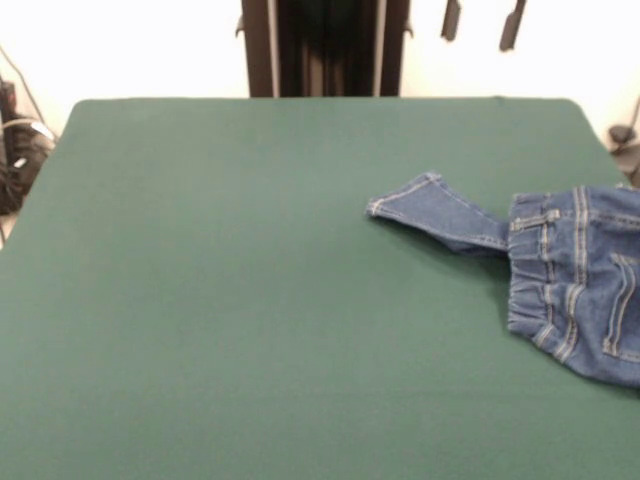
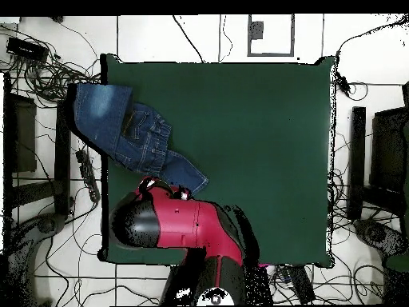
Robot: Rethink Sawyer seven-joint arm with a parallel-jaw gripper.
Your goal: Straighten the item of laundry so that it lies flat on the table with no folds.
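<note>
Across the table [image 1: 250,300] in the front view, the jeans [image 1: 575,285] lie at the right side, and the picture's right edge cuts them off, so only part of the garment shows. One narrow leg [image 1: 435,212] stretches leftward onto the green cloth with its hem pointing toward the table's middle, while the gathered waistband and the orange-stitched seat sit bunched beside it; the other leg is out of frame. At the top edge, right of the dark pedestal [image 1: 325,45], two slim dark fingers [image 1: 513,25] of the gripper [image 1: 482,22] hang down side by side with a clear gap between them, standing apart and holding nothing; everything above their tips is cut off. From the overhead view, the jeans [image 2: 128,132] lie at the table's left side, with one leg reaching past the left edge and hanging over the floor cables [image 2: 48,80], the seat crumpled in folds near the edge, and the other leg [image 2: 185,172] running down toward the robot. That leg's end sits close against the red and black arm [image 2: 180,224], which covers the near edge of the table [image 2: 256,144]. The gripper itself cannot be made out here beneath the arm's bulk.
</note>
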